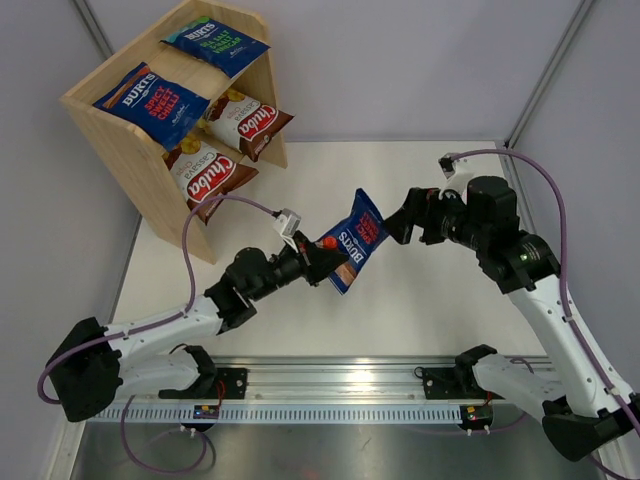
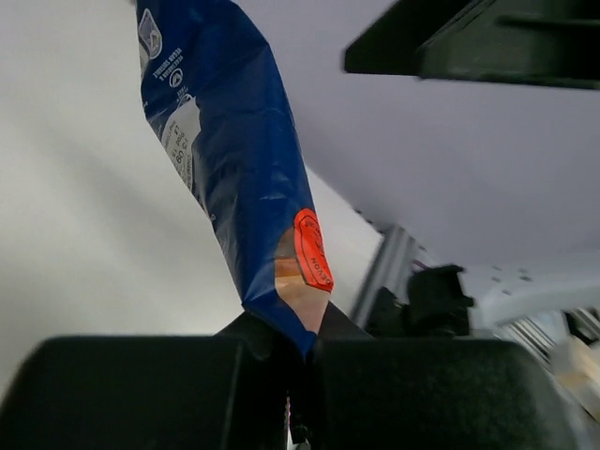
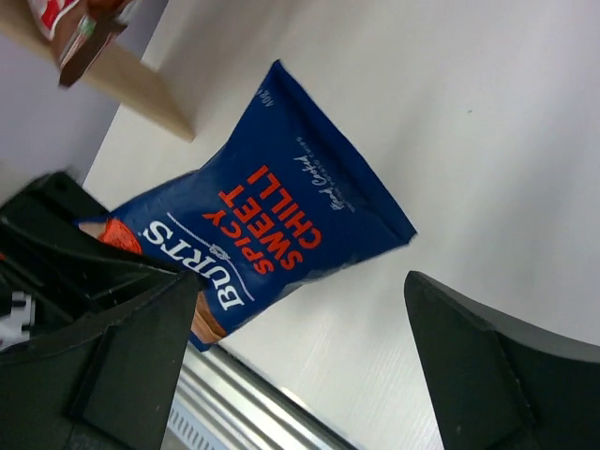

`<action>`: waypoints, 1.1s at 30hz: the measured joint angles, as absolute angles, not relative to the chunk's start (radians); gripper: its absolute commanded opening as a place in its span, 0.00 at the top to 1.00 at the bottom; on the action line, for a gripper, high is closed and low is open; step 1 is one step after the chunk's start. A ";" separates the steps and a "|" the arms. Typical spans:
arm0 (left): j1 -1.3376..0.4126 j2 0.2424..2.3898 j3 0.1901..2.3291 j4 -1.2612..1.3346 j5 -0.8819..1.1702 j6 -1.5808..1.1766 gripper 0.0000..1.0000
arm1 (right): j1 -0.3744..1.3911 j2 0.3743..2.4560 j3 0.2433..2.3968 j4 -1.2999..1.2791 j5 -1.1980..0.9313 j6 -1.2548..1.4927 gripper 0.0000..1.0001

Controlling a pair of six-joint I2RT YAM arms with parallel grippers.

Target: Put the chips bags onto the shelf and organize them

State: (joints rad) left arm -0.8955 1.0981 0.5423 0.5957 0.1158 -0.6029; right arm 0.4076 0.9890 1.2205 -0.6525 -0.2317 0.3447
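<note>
counter (image 1: pixel 430 300): shelf (image 1: pixel 120 150) is sitting at 10 o'clock | two Chuba bags (image 1: pixel 245 122) are lying on its lower tier, two Burts bags (image 1: pixel 150 100) on top | third Burts bag (image 1: pixel 355 240) is hanging over mid-counter | left pincer (image 1: pixel 320 258) is pinching its 8 o'clock corner tight | right pincer (image 1: pixel 394 228) is gaping wide, holding nothing, at its 2 o'clock

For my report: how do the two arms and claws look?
The left arm and right arm have white links, black joints, a purple cable each; the left claw and right claw are black.
</note>
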 measured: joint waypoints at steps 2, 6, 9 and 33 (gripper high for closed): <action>-0.885 1.072 0.540 0.622 0.237 -0.631 1.00 | 0.408 0.957 1.211 -0.677 -0.310 0.286 0.01; -0.884 1.034 0.532 0.694 0.413 -0.686 1.00 | 0.406 0.905 1.205 -0.701 -0.389 0.229 0.01; -0.884 0.996 0.532 0.697 0.439 -0.712 1.00 | 0.406 0.869 1.205 -0.704 -0.401 0.229 0.01; -0.847 1.239 1.568 0.021 -0.712 -0.747 1.00 | 0.406 0.627 1.346 -0.888 -0.020 0.368 0.00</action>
State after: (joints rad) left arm -0.8471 1.2392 1.5677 0.0212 -0.7116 -0.7467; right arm 0.4057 0.6270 1.3464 -0.8879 -0.0196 0.3676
